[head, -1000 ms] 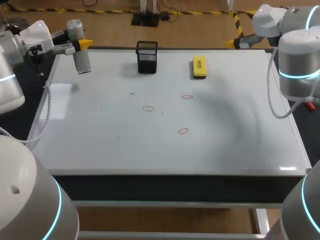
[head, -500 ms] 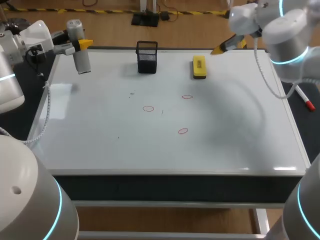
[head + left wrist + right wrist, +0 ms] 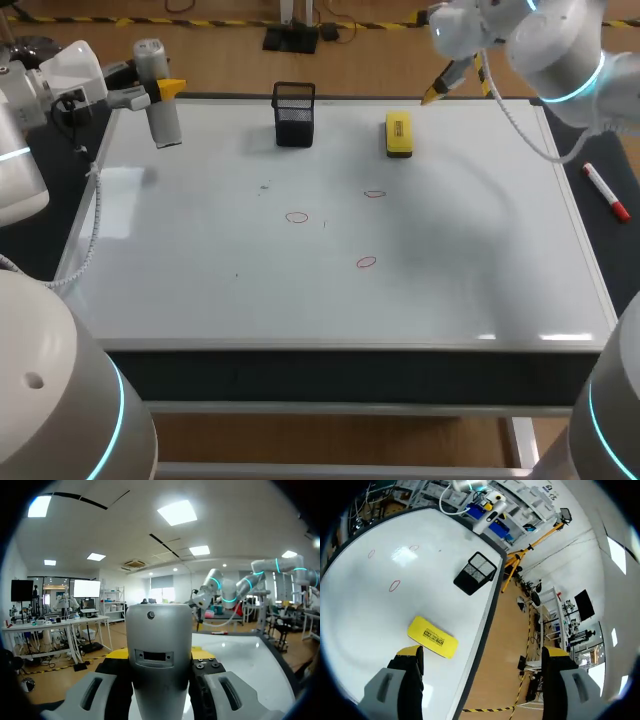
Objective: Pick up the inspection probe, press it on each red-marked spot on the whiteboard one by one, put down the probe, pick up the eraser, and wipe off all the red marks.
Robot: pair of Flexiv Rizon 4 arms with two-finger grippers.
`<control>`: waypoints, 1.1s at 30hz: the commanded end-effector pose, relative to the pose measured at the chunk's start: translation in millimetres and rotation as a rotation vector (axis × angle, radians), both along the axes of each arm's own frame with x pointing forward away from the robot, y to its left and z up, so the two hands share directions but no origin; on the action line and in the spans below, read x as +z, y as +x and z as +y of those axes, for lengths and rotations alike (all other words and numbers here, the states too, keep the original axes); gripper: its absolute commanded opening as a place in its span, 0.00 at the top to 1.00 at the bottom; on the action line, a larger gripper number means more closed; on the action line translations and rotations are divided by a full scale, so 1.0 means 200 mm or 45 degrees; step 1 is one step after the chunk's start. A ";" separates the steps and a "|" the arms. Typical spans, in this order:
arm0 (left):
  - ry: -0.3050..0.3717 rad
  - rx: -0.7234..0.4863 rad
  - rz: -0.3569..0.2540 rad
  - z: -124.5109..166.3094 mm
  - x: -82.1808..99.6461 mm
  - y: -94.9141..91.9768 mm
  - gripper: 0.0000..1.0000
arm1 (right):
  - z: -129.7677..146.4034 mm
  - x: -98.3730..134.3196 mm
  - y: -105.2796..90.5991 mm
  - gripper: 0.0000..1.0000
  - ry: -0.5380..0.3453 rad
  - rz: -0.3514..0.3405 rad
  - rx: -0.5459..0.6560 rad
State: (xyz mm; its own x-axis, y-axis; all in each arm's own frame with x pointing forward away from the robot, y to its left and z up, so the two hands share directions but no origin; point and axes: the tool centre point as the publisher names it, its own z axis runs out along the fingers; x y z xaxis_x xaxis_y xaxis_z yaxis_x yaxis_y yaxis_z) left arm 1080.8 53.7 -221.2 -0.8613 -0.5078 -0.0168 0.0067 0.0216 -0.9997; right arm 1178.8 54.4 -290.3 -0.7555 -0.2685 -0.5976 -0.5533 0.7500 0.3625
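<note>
On my far left, the left gripper [image 3: 160, 92] is clenched on the probe [image 3: 160, 100], a smooth pale grey cylinder with a rounded cap. It hangs upright just above the whiteboard's [image 3: 200, 280] far left corner. In the left wrist view the probe [image 3: 159, 665] fills the space between the grey finger pads [image 3: 92, 695], and only slivers of the yellow tips show behind it. Its lower end is cut off there, so I cannot see the tip.

The whiteboard is a flat, glossy white sheet in a thin metal frame that covers the bench [image 3: 330, 375]. Near its far edge stands a black wire-mesh basket [image 3: 294, 113], square and open-topped. I cannot make out what it holds. Toward the middle of the board are three red marks [image 3: 297, 217], thin oval outlines well apart from one another.

To the right of the basket lies the eraser [image 3: 398, 134], a yellow rectangular block flat on the board.

The right gripper [image 3: 440, 88] hovers over the far edge, just right of the eraser. From its wrist view, the right gripper [image 3: 482, 652] is released, fingers wide apart with nothing between them, and the eraser [image 3: 432, 636] lies just ahead of one yellow tip.
</note>
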 end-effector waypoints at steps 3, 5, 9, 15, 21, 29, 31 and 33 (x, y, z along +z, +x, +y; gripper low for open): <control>-0.002 0.002 -0.004 0.00 0.00 0.00 1.00 | 0.00 0.03 0.00 0.00 -0.589 0.030 0.452; -0.002 0.002 -0.004 0.00 0.00 0.00 1.00 | 0.00 0.03 0.00 0.00 -0.589 0.030 0.452; -0.002 0.002 -0.004 0.00 0.00 0.00 1.00 | 0.00 0.03 0.00 0.00 -0.589 0.030 0.452; -0.002 0.002 -0.004 0.00 0.00 0.00 1.00 | 0.06 -0.02 0.05 0.00 -0.635 0.047 0.622; -0.002 0.002 -0.004 0.00 0.00 0.00 1.00 | 0.14 -0.13 0.07 0.00 -0.734 0.082 0.810; -0.002 0.002 -0.004 0.00 0.00 0.00 1.00 | 0.16 -0.26 0.07 0.00 -0.870 0.061 0.926; -0.002 0.002 -0.004 0.00 0.00 0.00 1.00 | 0.15 -0.29 0.05 0.00 -0.864 0.065 0.952; -0.002 0.002 -0.004 0.00 0.00 0.00 1.00 | 0.14 -0.33 0.04 0.00 -0.914 0.061 0.999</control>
State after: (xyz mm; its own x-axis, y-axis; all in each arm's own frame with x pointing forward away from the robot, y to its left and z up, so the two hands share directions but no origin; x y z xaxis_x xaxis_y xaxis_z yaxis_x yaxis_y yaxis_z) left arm 1080.7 53.8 -221.0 -0.8613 -0.5078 -0.0164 0.0058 0.0224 -0.9997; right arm 1182.8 81.5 -351.6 -0.2481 -0.9291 -0.2743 -0.9666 0.2562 0.0064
